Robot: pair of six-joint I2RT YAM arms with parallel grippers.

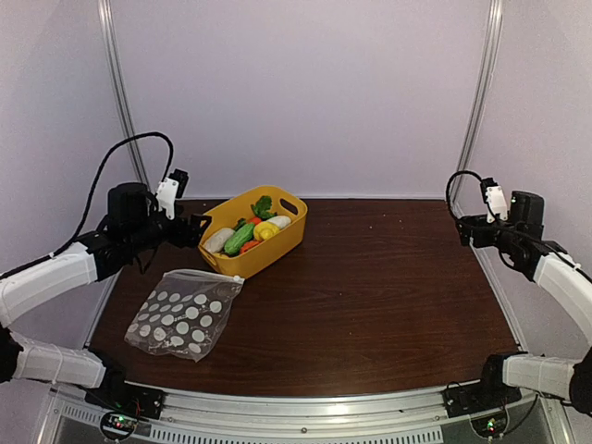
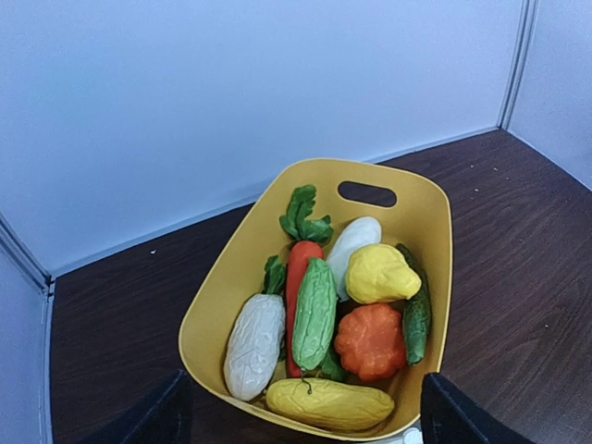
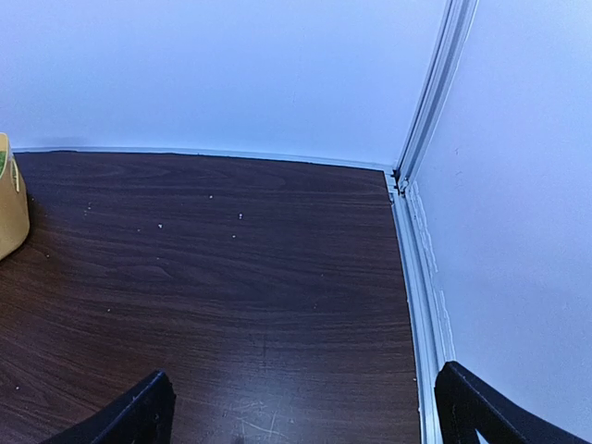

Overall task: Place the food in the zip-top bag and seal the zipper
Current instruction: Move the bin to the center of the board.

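Left: the left gripper (image 1: 194, 230) hangs just beside the near-left end of the yellow basket (image 1: 280, 248), its jaws spread wide and holding nothing; its two dark fingertips (image 2: 165, 416) frame the basket in the wrist view.

Front left: the zip-top bag (image 1: 181, 315) lies flat on the dark wooden table (image 1: 370, 296), its far right corner touching the basket and nearer the arm bases. It is clear soft plastic printed with white round dots. A thin pale strip, the zipper (image 1: 205, 275), runs along its far edge. No food shows inside it.

Centre left: the food fills the basket. It includes a white radish (image 2: 254, 347), a ridged green cucumber (image 2: 314, 314), a carrot (image 2: 298, 276) topped by leafy greens (image 2: 303, 215), a smooth white piece (image 2: 354, 245), a yellow squash (image 2: 379, 273), an orange pumpkin (image 2: 370, 340), a dark green cucumber (image 2: 416, 319) and a lumpy yellow piece (image 2: 328, 404).

Right: the right gripper (image 1: 462, 229) hovers at the table's far right edge, well apart from the basket, jaws fully apart and empty.
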